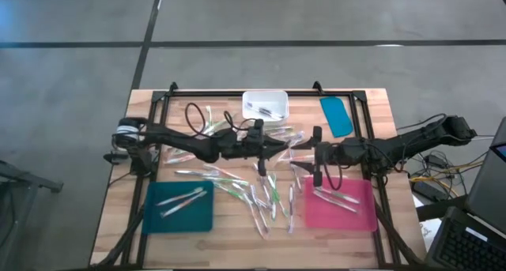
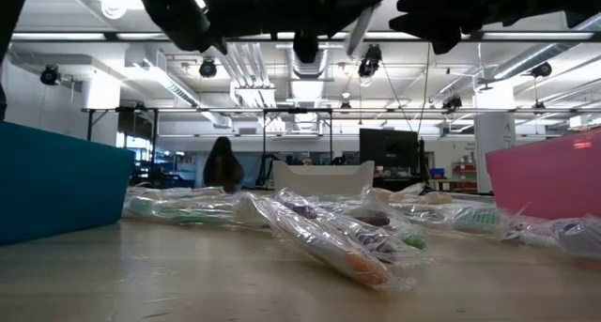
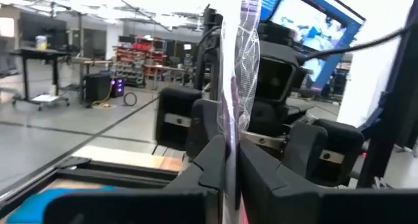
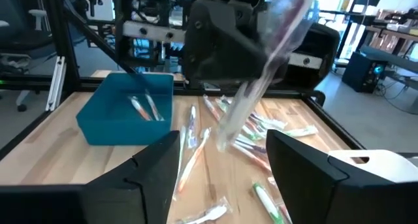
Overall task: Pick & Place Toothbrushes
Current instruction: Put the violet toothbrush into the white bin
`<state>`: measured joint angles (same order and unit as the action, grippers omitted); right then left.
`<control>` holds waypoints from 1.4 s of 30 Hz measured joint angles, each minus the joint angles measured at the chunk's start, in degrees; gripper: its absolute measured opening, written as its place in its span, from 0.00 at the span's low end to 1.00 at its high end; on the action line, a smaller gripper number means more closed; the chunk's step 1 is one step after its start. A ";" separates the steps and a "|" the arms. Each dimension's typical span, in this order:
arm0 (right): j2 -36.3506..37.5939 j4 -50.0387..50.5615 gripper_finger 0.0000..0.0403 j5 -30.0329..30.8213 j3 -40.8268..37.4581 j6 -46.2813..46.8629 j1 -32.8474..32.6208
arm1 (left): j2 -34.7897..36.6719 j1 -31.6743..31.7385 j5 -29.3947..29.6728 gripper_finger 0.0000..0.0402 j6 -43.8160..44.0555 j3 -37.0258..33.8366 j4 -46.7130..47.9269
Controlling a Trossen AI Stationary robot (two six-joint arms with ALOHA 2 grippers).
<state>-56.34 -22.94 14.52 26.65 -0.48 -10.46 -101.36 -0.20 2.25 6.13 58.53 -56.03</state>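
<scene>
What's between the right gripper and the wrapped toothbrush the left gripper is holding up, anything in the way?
Nothing visible. The left gripper is shut on a wrapped toothbrush, held up above the table. The right gripper faces it with open fingers, and only empty air lies between them; the loose toothbrushes lie below on the table.

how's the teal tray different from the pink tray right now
The teal tray sits at the table's front on the left arm's side; the pink tray sits at the front on the right arm's side. They differ in colour. The teal tray lies clear of both arms, while the right arm reaches over the pink tray's top edge. Both are rectangular with raised sides, holding a few wrapped toothbrushes.
</scene>
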 joint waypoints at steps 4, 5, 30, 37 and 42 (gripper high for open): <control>0.00 -0.21 0.52 0.20 0.00 -0.43 0.00 | -2.90 -0.20 -1.37 0.07 -1.03 3.74 -0.05; 0.00 -0.33 0.52 0.30 0.00 -0.77 0.00 | -3.57 -0.30 -1.76 0.08 -1.49 4.85 -0.07; 0.00 -2.71 0.09 0.38 0.00 -1.50 -0.04 | -7.80 -0.51 -6.39 0.09 -4.54 12.05 -0.07; -0.02 -2.48 0.05 0.39 0.00 -1.82 -0.03 | -7.80 -0.53 -6.32 0.13 -3.66 11.99 0.62; -0.02 -1.60 0.05 0.42 0.00 -1.69 -0.02 | -7.46 -0.55 -5.78 0.16 -1.86 11.95 3.45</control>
<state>-56.36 -24.54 14.94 26.65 -2.17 -10.48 -108.82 -0.75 -3.53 4.27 70.48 -52.59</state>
